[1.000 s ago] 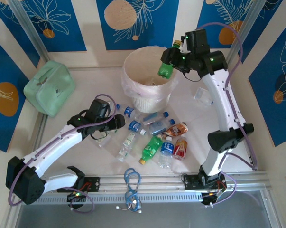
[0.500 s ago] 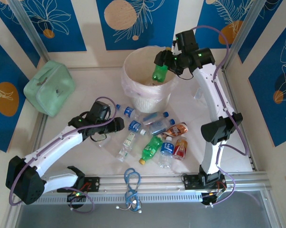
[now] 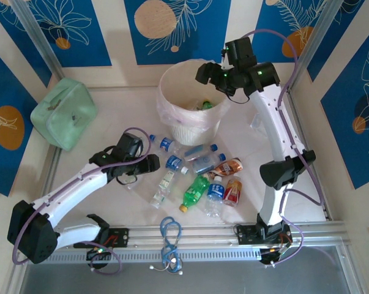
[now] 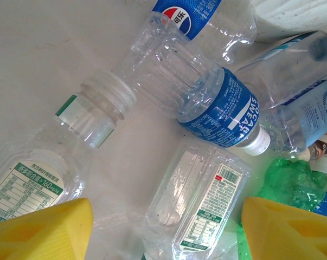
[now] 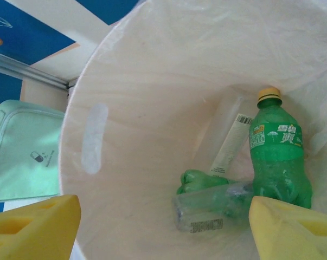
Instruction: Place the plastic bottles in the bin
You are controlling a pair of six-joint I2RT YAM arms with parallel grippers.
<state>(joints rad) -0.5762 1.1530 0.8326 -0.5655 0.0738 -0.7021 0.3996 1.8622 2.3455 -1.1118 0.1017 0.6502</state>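
While hanging spread and empty, right gripper (image 5: 163, 208) above green bottle (image 5: 277, 157) inside bin (image 5: 125, 81); left gripper (image 4: 167, 208) parted astride clear bottle (image 4: 204, 197), unclamped.

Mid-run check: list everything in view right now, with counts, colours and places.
bin: one, cream with a clear liner, far centre of the table.
bottles in the bin: at least three; a yellow-capped green bottle against the wall, a crushed green bottle, a clear labelled bottle.
bottle cluster: about ten, mostly clear with blue labels, one green, two red or orange; on the table in front of the bin.
stray clear bottle: one, beside the right arm.
pouch: one, mint green, far left.
stethoscope: one, blue, near edge.
left pincer: open, over clear bottles in the cluster.
right pincer: open, empty, above the bin.
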